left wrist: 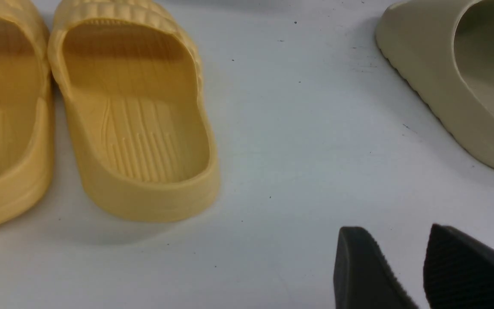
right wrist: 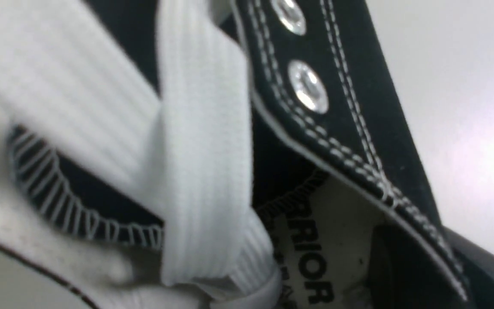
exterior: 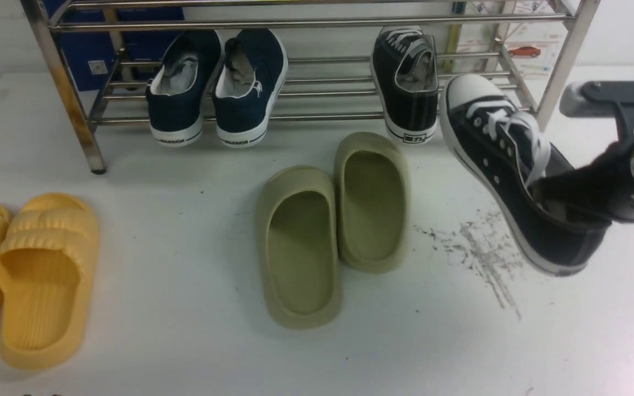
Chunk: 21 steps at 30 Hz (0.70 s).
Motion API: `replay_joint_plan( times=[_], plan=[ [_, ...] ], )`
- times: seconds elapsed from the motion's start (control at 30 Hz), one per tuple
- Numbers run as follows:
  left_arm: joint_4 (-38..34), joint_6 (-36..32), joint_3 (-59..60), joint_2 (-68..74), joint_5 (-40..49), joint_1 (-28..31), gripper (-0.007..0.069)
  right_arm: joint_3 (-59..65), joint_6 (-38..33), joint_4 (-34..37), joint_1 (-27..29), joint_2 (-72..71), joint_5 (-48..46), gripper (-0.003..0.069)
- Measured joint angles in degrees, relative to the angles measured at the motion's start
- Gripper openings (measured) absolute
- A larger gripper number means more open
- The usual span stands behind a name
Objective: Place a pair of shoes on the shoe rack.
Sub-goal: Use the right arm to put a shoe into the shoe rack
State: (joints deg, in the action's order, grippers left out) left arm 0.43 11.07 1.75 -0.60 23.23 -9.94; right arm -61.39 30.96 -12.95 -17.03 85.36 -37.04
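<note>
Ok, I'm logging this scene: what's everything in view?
shoe rack: one, steel, back of table.
navy slip-ons: two, navy, rack's lower shelf, left.
first black sneaker: one, black-white, lower shelf, right.
second black sneaker: one, black-white, before rack's right end.
olive slippers: two, olive, table centre.
yellow slippers: two, yellow, near left.
table: one, white, underneath everything.
left gripper: one, black, open over table.
right gripper: one, black, shut on second black sneaker.

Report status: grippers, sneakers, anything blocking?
Left gripper open, empty. Right gripper shut on second sneaker, toe toward shoe rack. First sneaker already racked. Nearby olive slippers sit left of path.
</note>
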Motion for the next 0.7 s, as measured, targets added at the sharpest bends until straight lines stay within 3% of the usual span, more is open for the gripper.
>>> replay_joint_plan(
  times=[0.3,0.7],
  plan=[
    [0.0,0.0,0.0,0.0,0.0,0.0,0.0239,-10.09,-0.63,0.66,5.38,9.86,0.16,0.0082],
    [0.0,0.0,0.0,0.0,0.0,0.0,0.0239,-21.5,-1.48,4.94,6.03,21.47,3.25,0.0082]
  ],
)
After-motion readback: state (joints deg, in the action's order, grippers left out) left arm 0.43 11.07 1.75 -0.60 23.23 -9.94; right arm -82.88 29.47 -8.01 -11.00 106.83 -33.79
